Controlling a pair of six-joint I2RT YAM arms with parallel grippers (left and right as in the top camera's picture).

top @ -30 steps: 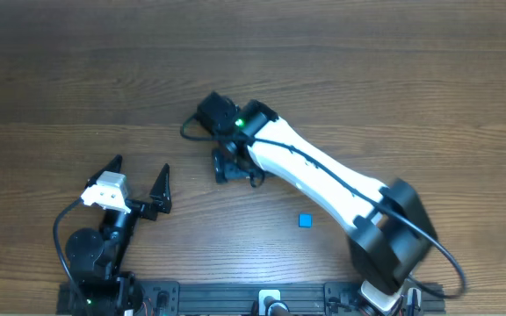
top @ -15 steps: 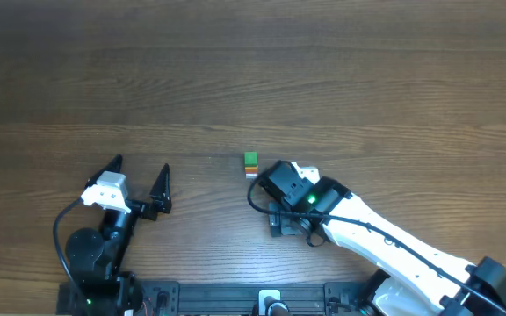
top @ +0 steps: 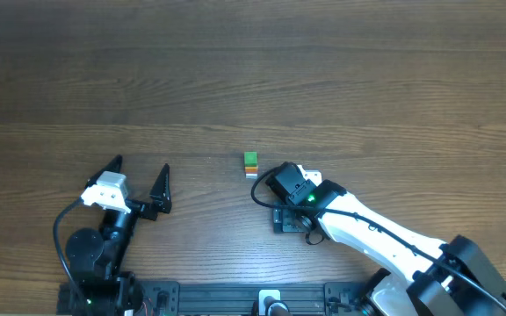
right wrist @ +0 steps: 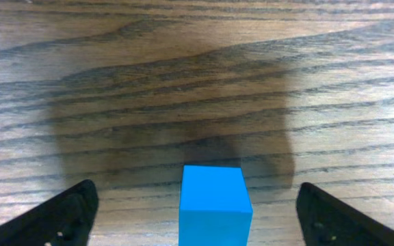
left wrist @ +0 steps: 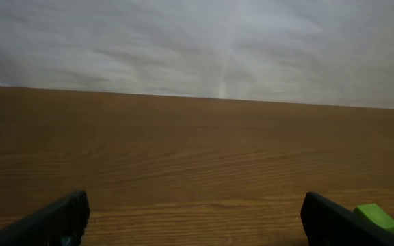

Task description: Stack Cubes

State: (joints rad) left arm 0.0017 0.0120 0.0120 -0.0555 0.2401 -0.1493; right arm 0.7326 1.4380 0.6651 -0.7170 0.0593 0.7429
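So compared with a second ago, the right arm [top: 385, 241] has moved a lot. Back then it was stretched out over the middle of the table [top: 235, 70] and the blue cube [right wrist: 215, 201] sat in the open nearer the arm bases. Half a second ago it had pulled back toward its own side, which uncovered the little stack [top: 251, 164]. Since then it has only nudged a bit. The left arm [top: 104, 228] hasn't budged in any of it.

Right now the right gripper [right wrist: 197, 198] hangs low over the blue cube, fingers spread wide, one on each side and neither touching it. The cube sits flat on the wood in the gripper's shadow. The left gripper [top: 140, 164] is parked on its own side, also spread wide with nothing in it.

Counting:
- two arms, two grippers
- one blue cube, under the right gripper
- one green cube [top: 251, 159], on top of the stack, just beside the right arm's wrist and well apart from the left gripper
- at least one more cube under the green one. From above only a pale sliver with a bit of orange shows, so I can't tell if that's one or two.

The green cube [left wrist: 376, 217] also pokes in at the corner of the left wrist view.
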